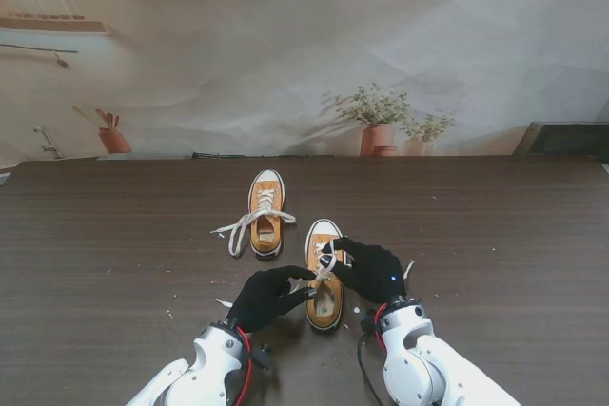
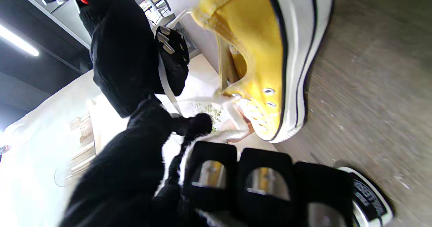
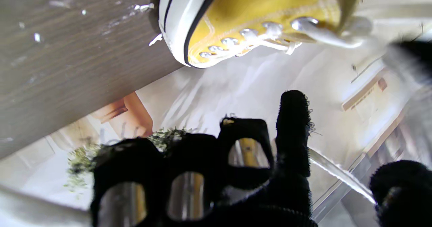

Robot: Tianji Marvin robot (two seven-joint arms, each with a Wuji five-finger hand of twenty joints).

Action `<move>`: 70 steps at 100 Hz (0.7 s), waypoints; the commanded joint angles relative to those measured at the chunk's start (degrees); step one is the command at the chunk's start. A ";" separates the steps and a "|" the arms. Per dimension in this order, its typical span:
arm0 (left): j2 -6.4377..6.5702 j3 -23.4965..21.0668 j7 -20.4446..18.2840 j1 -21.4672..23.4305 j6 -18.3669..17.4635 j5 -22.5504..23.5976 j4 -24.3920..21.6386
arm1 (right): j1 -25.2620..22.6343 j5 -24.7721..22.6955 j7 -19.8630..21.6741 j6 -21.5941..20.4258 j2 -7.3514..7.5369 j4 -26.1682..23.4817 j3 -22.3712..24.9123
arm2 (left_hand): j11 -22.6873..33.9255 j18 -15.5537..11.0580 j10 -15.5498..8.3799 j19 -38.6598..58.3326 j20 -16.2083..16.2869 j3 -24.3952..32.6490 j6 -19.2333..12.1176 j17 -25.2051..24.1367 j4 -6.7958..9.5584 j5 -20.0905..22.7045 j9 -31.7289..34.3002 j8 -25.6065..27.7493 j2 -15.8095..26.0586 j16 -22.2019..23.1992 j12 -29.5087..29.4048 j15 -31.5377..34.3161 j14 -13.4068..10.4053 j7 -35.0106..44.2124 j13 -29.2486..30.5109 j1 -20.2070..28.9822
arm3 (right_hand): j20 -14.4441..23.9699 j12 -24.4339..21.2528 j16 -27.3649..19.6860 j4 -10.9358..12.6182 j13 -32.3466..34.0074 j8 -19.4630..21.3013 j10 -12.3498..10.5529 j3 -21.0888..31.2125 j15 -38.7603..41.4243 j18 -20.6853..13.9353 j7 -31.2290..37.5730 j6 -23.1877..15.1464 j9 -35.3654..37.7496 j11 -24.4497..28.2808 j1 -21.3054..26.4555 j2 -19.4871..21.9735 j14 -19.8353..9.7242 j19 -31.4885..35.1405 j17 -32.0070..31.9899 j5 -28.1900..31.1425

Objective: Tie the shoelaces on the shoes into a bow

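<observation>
Dark wood-grain table [image 1: 114,225] fills the lower frame, a pale printed backdrop behind it. Two yellow canvas sneakers sit mid-frame: the farther one [image 1: 266,213] with loose white laces (splayed both ways), the nearer one [image 1: 324,278] between both black-gloved hands. Left hand [image 1: 266,297] and right hand [image 1: 371,271] each pinch its white shoelace [image 1: 324,268].

From my stand the light is soft and even, and the dark table [image 1: 114,235] stays sharp with faint shadows. My wrist views blow out white behind my fingers [image 2: 216,173]; the table smears with blur, and a ceiling strip light [image 2: 18,41] glares.
</observation>
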 commanded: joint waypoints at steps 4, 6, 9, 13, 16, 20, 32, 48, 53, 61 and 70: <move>1.08 -0.98 -0.98 1.53 -0.26 1.57 -1.09 | -0.91 1.81 0.23 -1.48 -0.43 0.01 0.70 | 0.73 -10.08 2.37 14.40 0.92 3.71 1.71 1.81 0.29 -1.40 2.75 0.85 -0.80 0.07 1.00 2.91 2.04 -1.86 1.72 -4.59 | 1.16 1.14 1.33 -0.26 0.37 -0.29 4.19 0.17 4.57 1.44 -0.37 1.31 3.52 3.44 -3.73 1.71 -0.10 14.45 1.28 0.14; 1.15 -1.20 -1.03 1.72 -0.30 1.81 -1.23 | -0.93 2.11 0.02 -1.91 -0.53 0.16 0.79 | 0.73 -10.14 2.28 14.40 0.93 3.72 1.83 1.82 0.24 -1.55 2.73 0.83 -0.94 0.07 1.00 2.92 1.98 -1.94 1.73 -4.89 | 1.19 1.15 1.37 -0.24 0.36 -0.29 4.19 0.28 4.60 1.46 -0.36 1.33 3.52 3.49 -3.64 1.69 -0.07 14.49 1.28 0.21; 1.24 -1.48 -1.13 1.94 -0.44 2.07 -1.36 | -0.98 2.66 -0.15 -2.57 -0.67 0.32 0.91 | 0.74 -10.25 2.14 14.40 0.92 3.82 1.91 1.83 0.19 -1.77 2.69 0.79 -1.22 0.07 0.99 2.92 1.93 -2.05 1.73 -5.25 | 1.23 1.16 1.42 -0.24 0.36 -0.31 4.21 0.38 4.62 1.50 -0.38 1.33 3.52 3.57 -3.65 1.67 -0.01 14.52 1.28 0.29; 1.32 -1.74 -1.25 2.11 -0.75 2.30 -1.41 | -1.12 3.73 0.00 -3.60 -0.87 0.42 1.13 | 0.74 -10.38 2.07 14.40 0.88 3.94 2.19 1.84 0.12 -2.07 2.65 0.74 -1.56 0.05 0.99 2.91 1.85 -2.22 1.73 -5.83 | 1.28 1.17 1.49 -0.28 0.36 -0.33 4.16 0.38 4.63 1.48 -0.43 1.31 3.51 3.63 -3.80 1.68 -0.06 14.56 1.30 0.33; 1.30 -1.84 -1.09 2.18 -1.00 2.49 -1.35 | -1.19 4.89 0.21 -4.55 -1.09 0.55 1.25 | 0.74 -10.44 2.04 14.40 0.83 3.98 2.39 1.83 0.05 -2.26 2.59 0.70 -1.74 0.05 0.99 2.90 1.83 -2.35 1.73 -6.37 | 1.31 1.15 1.53 -0.29 0.36 -0.35 4.19 0.41 4.62 1.50 -0.47 1.29 3.51 3.65 -3.69 1.45 -0.02 14.57 1.29 0.29; 1.14 -1.88 -0.34 2.21 -1.27 2.66 -1.17 | -1.19 6.01 0.44 -5.90 -1.32 0.87 1.34 | 0.73 -10.49 1.97 14.40 0.79 3.96 2.53 1.83 -0.09 -2.31 2.51 0.68 -1.67 0.04 0.99 2.90 1.81 -2.40 1.73 -7.35 | 1.34 1.13 1.54 -0.33 0.35 -0.35 4.32 0.37 4.57 1.63 -0.48 1.24 3.50 3.64 -3.53 1.15 0.17 14.55 1.26 0.32; -0.06 -1.77 3.69 2.26 -2.27 1.45 -0.66 | -0.91 6.81 0.85 -8.58 -1.41 2.28 1.31 | 0.73 -9.76 2.60 14.40 1.52 4.40 2.87 1.81 -0.68 -1.79 2.86 0.82 -0.63 0.15 0.82 3.15 2.63 -2.11 1.71 -10.74 | 1.43 1.07 1.57 -0.45 0.36 -0.39 4.38 0.14 4.45 1.94 -0.60 1.07 3.50 3.65 -3.04 0.68 0.25 14.48 1.24 0.14; -1.51 -1.66 9.40 2.25 -1.92 1.26 -1.06 | -0.03 6.31 0.76 -9.79 -1.28 4.32 0.31 | 1.78 -9.02 3.28 14.40 3.54 3.60 2.46 1.86 -0.75 0.69 3.16 1.37 1.42 0.62 0.86 4.38 3.31 -0.66 1.70 -12.71 | 1.59 0.97 1.64 -0.42 0.35 -0.40 4.67 0.39 4.47 2.33 -0.58 1.15 3.49 3.57 -1.86 -0.25 0.61 14.44 1.21 0.31; -1.99 -1.44 12.18 1.97 -0.14 2.41 -1.21 | 0.14 5.41 1.03 -9.74 -0.99 4.47 0.18 | 2.48 -8.95 3.49 14.40 4.62 3.12 2.57 1.90 -0.63 1.75 3.14 1.57 1.36 0.86 0.81 5.06 3.50 -0.09 1.67 -13.37 | 1.62 0.95 1.63 -0.42 0.36 -0.40 4.41 0.45 4.43 2.40 -0.58 0.84 3.49 3.54 -1.75 -0.36 0.41 14.37 1.21 0.40; -2.69 -0.89 17.21 0.67 4.38 6.28 -0.58 | 0.15 4.58 0.75 -9.86 -0.82 4.33 0.11 | 4.05 -10.55 3.10 14.40 7.42 2.92 2.44 2.15 -0.22 3.51 3.07 1.95 1.17 1.26 0.25 6.55 2.66 1.12 1.69 -13.65 | 1.65 1.00 1.69 -0.32 0.36 -0.33 4.37 0.94 4.49 2.32 -0.39 0.45 3.50 3.68 -1.11 -0.91 0.32 14.29 1.24 0.77; -2.42 -0.61 18.38 0.18 12.58 10.46 -1.68 | -0.17 4.36 0.65 -9.95 -0.78 3.82 0.36 | 5.03 -9.64 3.98 14.40 9.30 3.59 2.37 2.12 0.04 5.37 3.03 2.26 1.03 1.61 -0.50 6.97 4.23 2.32 1.60 -9.19 | 1.70 1.06 1.76 -0.28 0.36 -0.31 4.35 1.47 4.54 2.28 -0.31 0.09 3.51 3.85 -0.62 -1.44 0.43 14.28 1.24 1.24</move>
